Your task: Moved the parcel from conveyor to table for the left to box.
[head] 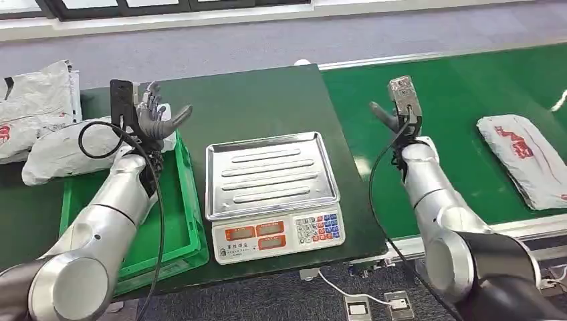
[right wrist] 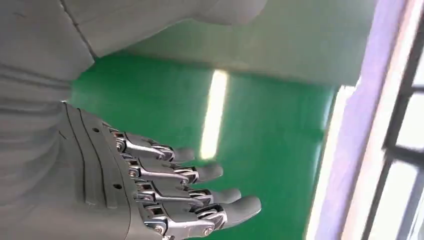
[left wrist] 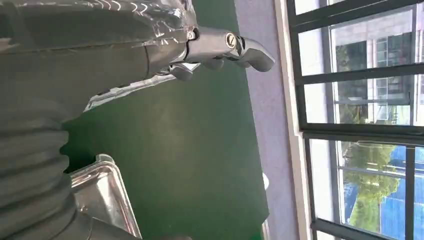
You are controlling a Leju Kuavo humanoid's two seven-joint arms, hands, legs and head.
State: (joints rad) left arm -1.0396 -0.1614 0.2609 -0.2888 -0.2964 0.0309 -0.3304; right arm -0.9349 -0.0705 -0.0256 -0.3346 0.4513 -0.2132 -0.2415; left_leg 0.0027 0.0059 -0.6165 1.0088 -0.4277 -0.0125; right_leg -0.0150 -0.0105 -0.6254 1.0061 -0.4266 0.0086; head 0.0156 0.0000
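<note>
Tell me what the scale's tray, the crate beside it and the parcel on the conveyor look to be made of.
Scale's tray: bare metal, likely stainless steel, with a brushed sheen and pressed ridges.
Crate: moulded green plastic, glossy at the rim.
Parcel: thin grey-white plastic film, probably a poly mailer, wrinkled, with red print.

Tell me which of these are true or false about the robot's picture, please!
1. A parcel lies on the green conveyor. True.
2. The right hand holds that parcel. False: it is empty, with the parcel lying apart from it.
3. The scale's metal tray has a parcel on it. False: nothing lies on it.
4. A green crate sits beside the scale. True.
5. The left hand is empty, fingers apart. True.
</note>
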